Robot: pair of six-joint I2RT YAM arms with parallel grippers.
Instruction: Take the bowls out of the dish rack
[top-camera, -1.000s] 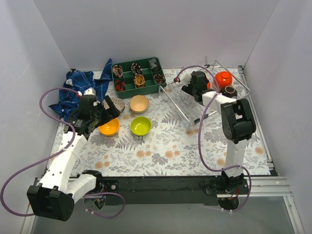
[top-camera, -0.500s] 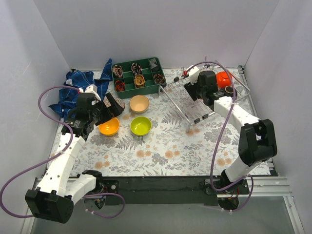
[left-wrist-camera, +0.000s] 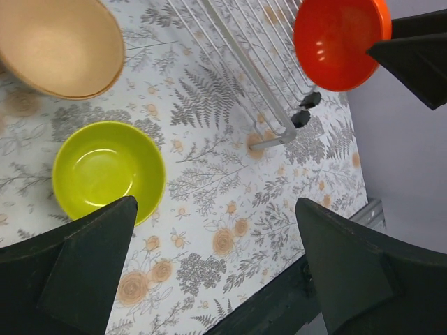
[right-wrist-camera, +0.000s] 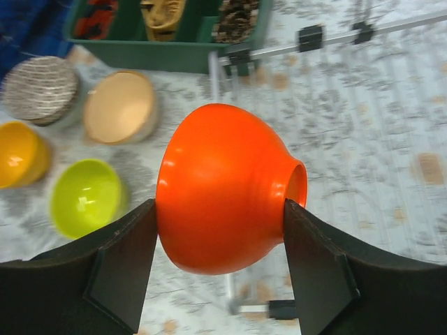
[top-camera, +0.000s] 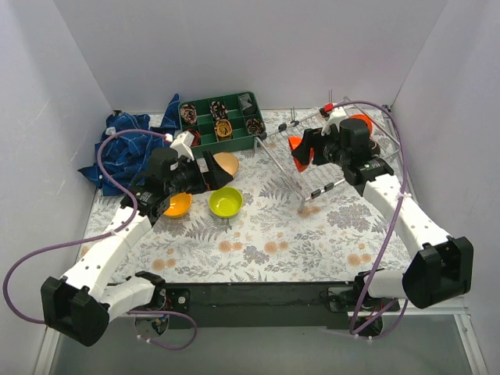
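Note:
My right gripper (top-camera: 301, 152) is shut on a red-orange bowl (top-camera: 298, 150) and holds it on its side above the left end of the silver wire dish rack (top-camera: 275, 162). In the right wrist view the bowl (right-wrist-camera: 223, 188) sits between both fingers. A second red-orange bowl (top-camera: 359, 123) stays in the rack at the back. My left gripper (top-camera: 211, 175) is open and empty, above the mat between the beige bowl (top-camera: 224, 164) and the lime green bowl (top-camera: 225, 201). The yellow-orange bowl (top-camera: 176, 205) lies left of it. A dotted bowl (right-wrist-camera: 38, 87) shows in the right wrist view.
A green compartment tray (top-camera: 220, 121) stands at the back, left of the rack. A blue cloth (top-camera: 125, 141) lies at the back left. White walls close in three sides. The left wrist view shows the rack's near foot (left-wrist-camera: 302, 117) on the floral mat.
My right gripper has lifted the red-orange bowl out of the rack and carried it left. My left arm has swung right, away from the dotted bowl, with its jaws open.

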